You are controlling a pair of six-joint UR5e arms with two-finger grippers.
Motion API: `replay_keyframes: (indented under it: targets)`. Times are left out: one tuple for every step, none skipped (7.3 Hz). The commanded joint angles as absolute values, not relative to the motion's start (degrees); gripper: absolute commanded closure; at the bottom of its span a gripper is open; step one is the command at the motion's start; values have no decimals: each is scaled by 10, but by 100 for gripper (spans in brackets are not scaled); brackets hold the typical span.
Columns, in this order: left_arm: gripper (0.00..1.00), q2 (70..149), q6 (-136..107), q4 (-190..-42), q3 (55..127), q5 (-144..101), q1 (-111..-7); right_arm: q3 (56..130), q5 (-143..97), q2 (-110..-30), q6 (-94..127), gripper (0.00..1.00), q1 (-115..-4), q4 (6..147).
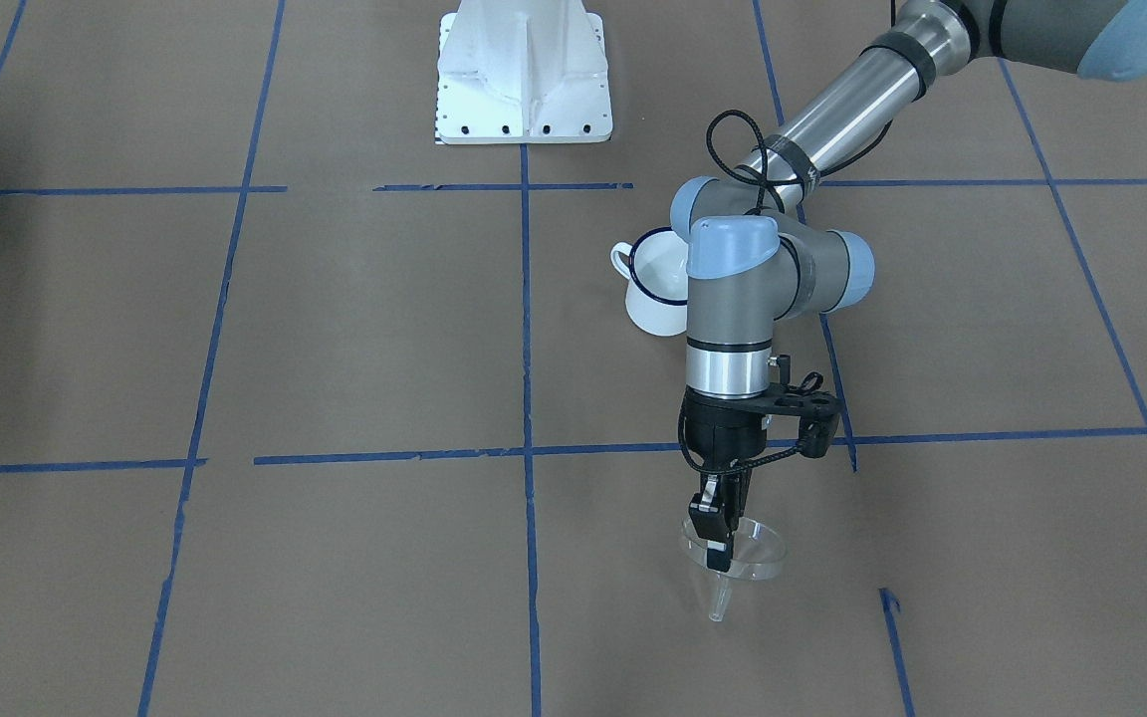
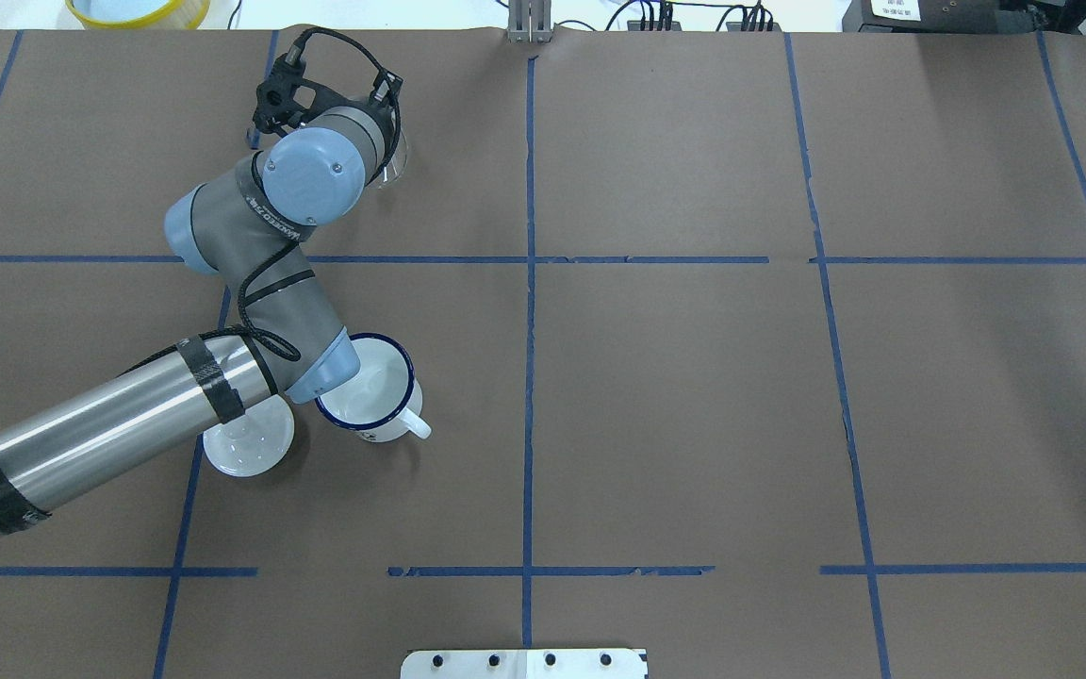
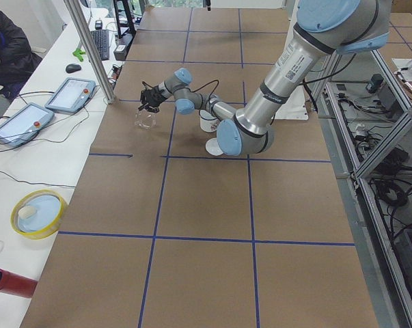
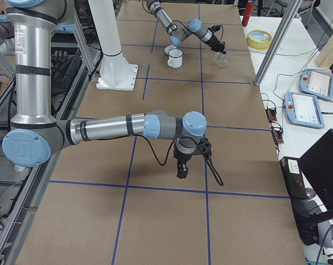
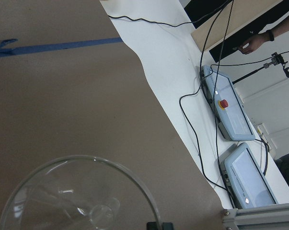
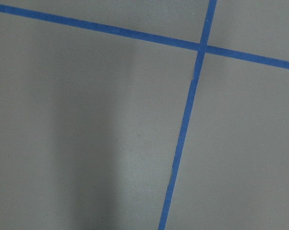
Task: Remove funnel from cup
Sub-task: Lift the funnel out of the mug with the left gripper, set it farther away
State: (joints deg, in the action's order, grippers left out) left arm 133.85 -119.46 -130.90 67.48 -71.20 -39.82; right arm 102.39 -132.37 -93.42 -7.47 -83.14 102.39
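Observation:
The clear plastic funnel point(image 1: 758, 558) is out of the cup and hangs tilted, spout down, low over the brown paper near the table's far edge; whether it touches the paper I cannot tell. My left gripper point(image 1: 716, 548) is shut on its rim. The funnel also shows in the left wrist view point(image 5: 77, 201) and, half hidden by the wrist, in the overhead view point(image 2: 394, 160). The white enamel cup point(image 2: 369, 396) with a blue rim stands upright behind the left arm's elbow. My right gripper point(image 4: 181, 172) hovers over bare paper; whether it is open or shut I cannot tell.
A white round lid point(image 2: 246, 445) lies beside the cup, under the left forearm. The robot's white base point(image 1: 524, 75) is at the near side. Beyond the far edge are a yellow bowl point(image 3: 38, 213), control pendants point(image 3: 69, 92), cables and a metal post point(image 3: 89, 48).

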Motion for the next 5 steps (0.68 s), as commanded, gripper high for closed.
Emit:
replay_keyframes:
  targets:
    - [23, 1338, -1181, -1310, 674, -712, -397, 1024, -1324, -934, -75, 0, -831, 1024]
    - [18, 1337, -1173, -1310, 674, -712, -398, 1024, -1324, -934, -75, 0, -831, 1024]
    - [0, 1332, -1146, -1309, 682, -713, -398, 1024, -1324, -934, -75, 0, -831, 1024]
    - [0, 1311, -1106, -1308, 732, -720, -402, 1024, -1324, -934, -75, 0, -831, 1024]
    - [0, 1274, -1019, -1303, 804, -763, -405, 1024, -1324, -934, -75, 0, -831, 1024]
